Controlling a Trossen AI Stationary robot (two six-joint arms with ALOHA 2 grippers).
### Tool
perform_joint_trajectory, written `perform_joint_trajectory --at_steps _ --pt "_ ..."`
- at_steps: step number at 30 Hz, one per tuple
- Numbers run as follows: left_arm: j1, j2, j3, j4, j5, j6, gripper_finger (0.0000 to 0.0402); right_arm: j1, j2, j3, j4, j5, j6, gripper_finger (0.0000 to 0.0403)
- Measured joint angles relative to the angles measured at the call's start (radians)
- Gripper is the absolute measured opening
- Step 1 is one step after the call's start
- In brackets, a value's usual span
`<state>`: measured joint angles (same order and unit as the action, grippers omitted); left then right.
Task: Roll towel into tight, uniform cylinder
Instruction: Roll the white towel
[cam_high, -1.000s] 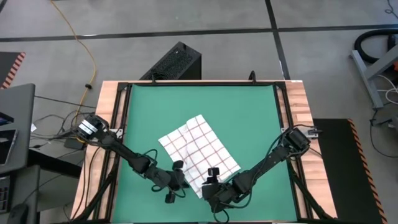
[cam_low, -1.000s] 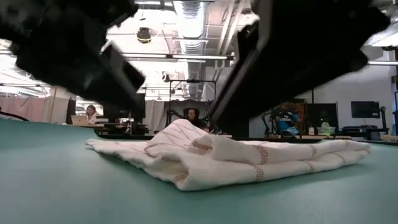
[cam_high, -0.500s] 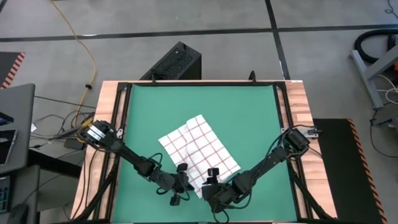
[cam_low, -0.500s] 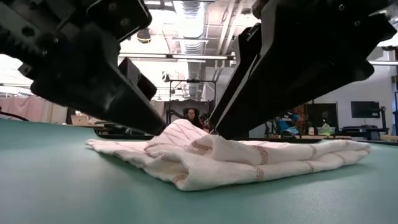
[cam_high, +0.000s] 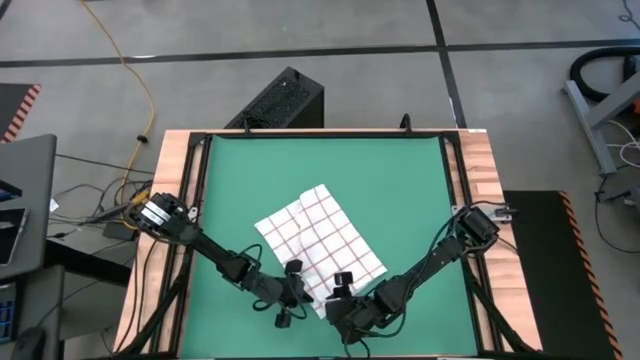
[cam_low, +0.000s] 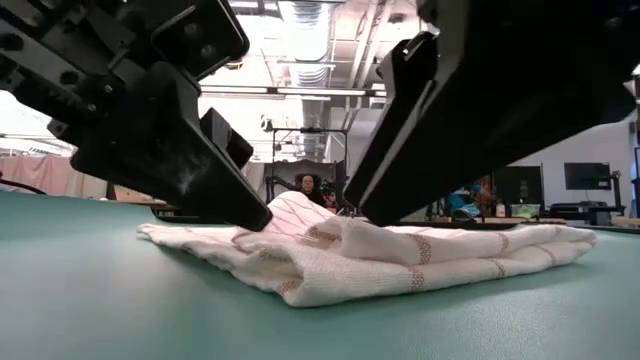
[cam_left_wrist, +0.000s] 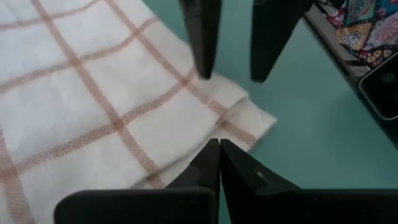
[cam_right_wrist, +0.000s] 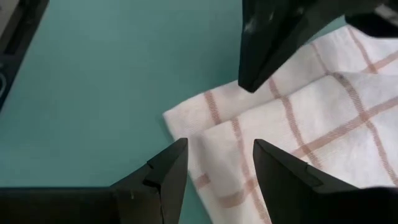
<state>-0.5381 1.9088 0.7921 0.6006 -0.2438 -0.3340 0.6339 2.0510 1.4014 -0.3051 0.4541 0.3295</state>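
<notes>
we are seeing even, diffuse light falling from above in the high view, with the green mat (cam_high: 320, 170) lying evenly lit and the arms casting only faint shadows. in the low view we are looking toward bright ceiling light strips (cam_low: 305, 30), which are glaring white and washing out the room's upper part; against them the left gripper (cam_low: 250, 215) and the right gripper (cam_low: 365, 215) are showing as dark, nearly featureless silhouettes. the towel (cam_low: 370, 255) is sitting in sharp focus there, while the near mat is softening into blur. in the wrist views the near fingers (cam_left_wrist: 208, 165) are looking slightly soft, and the towel weave is reading crisp under flat light.
</notes>
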Motion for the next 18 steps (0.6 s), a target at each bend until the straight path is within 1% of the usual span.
perform_joint_trajectory --at_steps 5,11,18 --pt "-0.003 0.038 0.009 0.020 0.021 -0.022 0.0000 0.001 0.000 0.000 0.000 0.000 0.000 0.0202" --pt "0.000 0.053 0.024 0.017 0.044 -0.019 0.0000 -0.003 0.003 0.000 0.005 0.001 0.001 0.0202" --pt "0.004 0.057 0.024 0.017 0.046 -0.019 0.0000 0.005 0.062 -0.001 0.028 -0.007 0.002 0.0202"
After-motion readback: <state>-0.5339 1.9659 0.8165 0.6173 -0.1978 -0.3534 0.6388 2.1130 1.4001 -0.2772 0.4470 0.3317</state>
